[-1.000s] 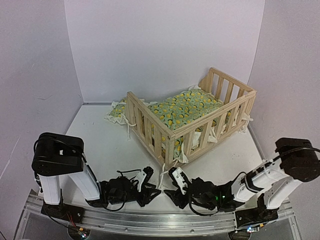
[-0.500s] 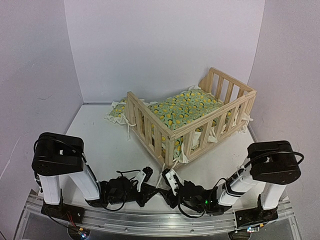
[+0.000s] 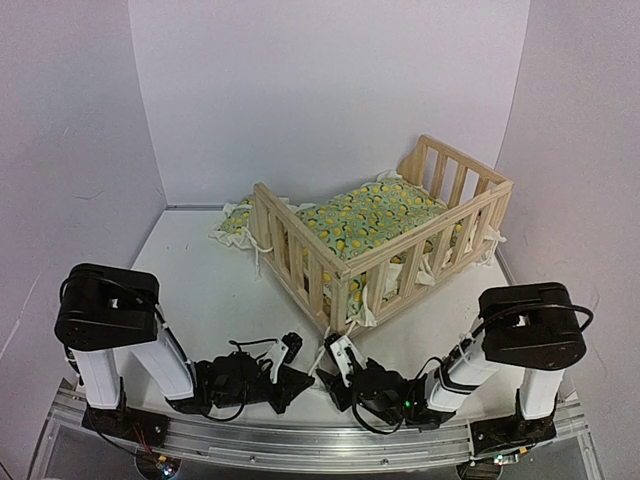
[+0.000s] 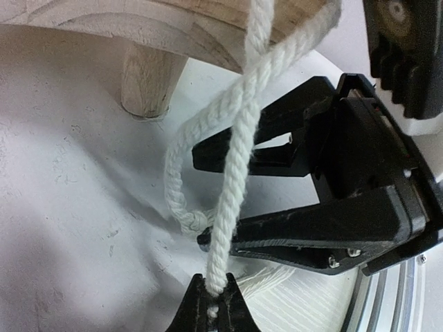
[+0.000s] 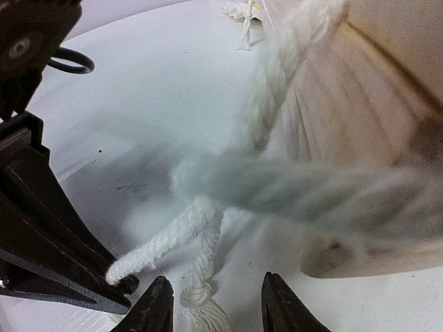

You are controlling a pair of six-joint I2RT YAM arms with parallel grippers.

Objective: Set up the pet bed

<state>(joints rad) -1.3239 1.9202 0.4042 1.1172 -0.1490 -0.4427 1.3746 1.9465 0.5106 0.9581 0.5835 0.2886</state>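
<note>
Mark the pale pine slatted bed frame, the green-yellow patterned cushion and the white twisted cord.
Pale pine slatted bed frame [image 3: 420, 233]: top external view, long side's top rail.
Green-yellow patterned cushion [image 3: 375, 215]: top external view, its patterned top.
White twisted cord [image 4: 230, 173]: left wrist view, the taut upright strand.

Left claw [image 4: 211, 304] sits at the bottom edge, tips pinched tight on a white twisted cord [image 4: 235, 166]. The cord runs up to the pet bed frame [image 4: 104, 24] at the top. A second strand loops left and ends in a knot [image 4: 196, 221] on the white table [image 4: 62, 228]. Round wooden leg [image 4: 147, 83] stands on the table, upper left. Black right claw [image 4: 201, 194] comes in from the right, jaws spread apart, cord crossing in front of both fingers. Metal rail [image 4: 391, 304] at bottom right.
</note>
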